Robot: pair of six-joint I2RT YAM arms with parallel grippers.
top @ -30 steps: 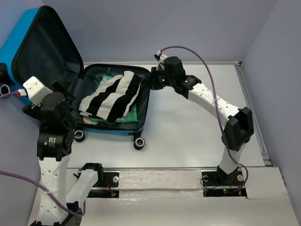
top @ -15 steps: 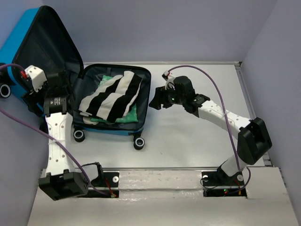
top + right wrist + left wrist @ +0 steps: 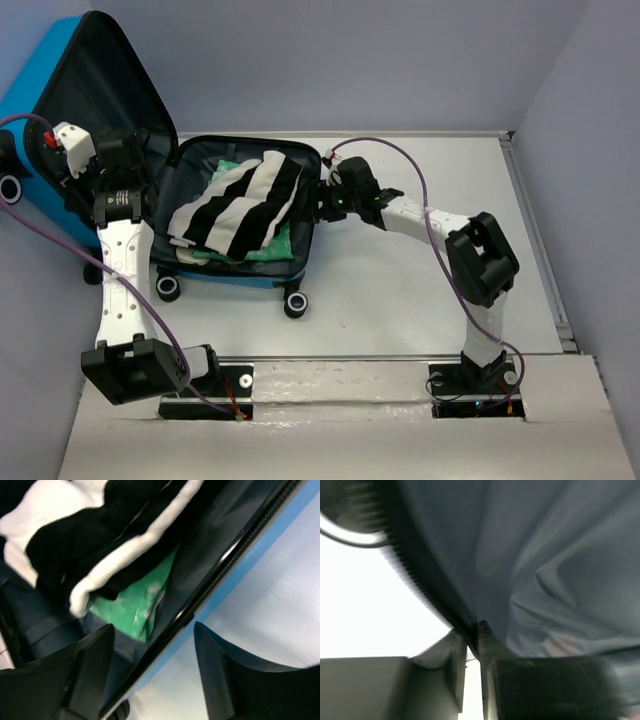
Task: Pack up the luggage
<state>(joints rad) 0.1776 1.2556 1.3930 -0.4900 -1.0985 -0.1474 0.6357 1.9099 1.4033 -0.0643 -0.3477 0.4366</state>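
Luggage (image 3: 45, 70) lies open at the counter's (image 3: 420, 290) left, lid raised against the wall. A black-and-white striped garment (image 3: 240, 200) over a green item (image 3: 272, 246) fills the base. Left gripper (image 3: 471, 642): jaws narrow, pinching the lid's zipper edge. Right gripper (image 3: 152, 635): jaws wide, straddling the base's right rim.

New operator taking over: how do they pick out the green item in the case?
Start at the open blue luggage on the left of the overhead view. In its base lies a folded black-and-white striped garment; the green item peeks out beneath it. It is the only green thing there, mottled paler.
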